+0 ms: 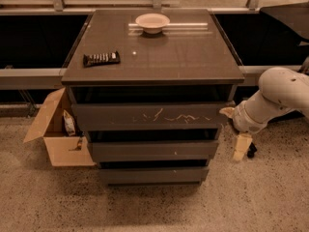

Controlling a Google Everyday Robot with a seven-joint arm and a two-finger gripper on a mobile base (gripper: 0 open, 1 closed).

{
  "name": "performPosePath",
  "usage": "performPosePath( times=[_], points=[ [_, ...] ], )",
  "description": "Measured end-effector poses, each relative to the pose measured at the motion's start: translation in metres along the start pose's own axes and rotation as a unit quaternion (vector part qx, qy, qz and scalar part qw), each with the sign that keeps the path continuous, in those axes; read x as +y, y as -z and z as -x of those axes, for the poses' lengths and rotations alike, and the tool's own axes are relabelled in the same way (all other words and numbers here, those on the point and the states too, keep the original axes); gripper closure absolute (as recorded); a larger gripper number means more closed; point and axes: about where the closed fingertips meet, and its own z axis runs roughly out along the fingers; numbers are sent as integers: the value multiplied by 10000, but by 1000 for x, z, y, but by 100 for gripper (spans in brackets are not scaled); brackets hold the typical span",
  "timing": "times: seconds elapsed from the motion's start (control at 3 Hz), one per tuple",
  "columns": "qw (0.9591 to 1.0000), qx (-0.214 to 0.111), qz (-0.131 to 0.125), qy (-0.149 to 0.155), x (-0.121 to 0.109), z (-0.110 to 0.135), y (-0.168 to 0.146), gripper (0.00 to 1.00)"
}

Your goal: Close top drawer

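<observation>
The top drawer [149, 116] is a wide grey-brown panel with pale squiggly scratches, just under the cabinet top [159, 62]. It is still partly open, with only a dark strip showing above its front. My gripper [234, 129] is at the drawer's right end, on the white arm [277, 93] coming in from the right. Its pale fingers are spread open: the upper one [227, 111] is beside the drawer's right front corner, the lower one [241, 147] hangs below. It holds nothing.
Two plainer grey drawers [154, 150] sit below the top one. A white bowl [152, 22] and a black flat object [101, 58] lie on the cabinet top. An open cardboard box [58, 132] stands on the floor at the cabinet's left. Dark shelving flanks both sides.
</observation>
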Motion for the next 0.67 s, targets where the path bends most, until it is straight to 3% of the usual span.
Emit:
performPosePath(
  times=[0.33, 0.67],
  points=[
    [9999, -88, -73, 8, -9, -6, 5, 0],
    [9992, -350, -55, 170, 5, 4, 15, 0]
  ],
)
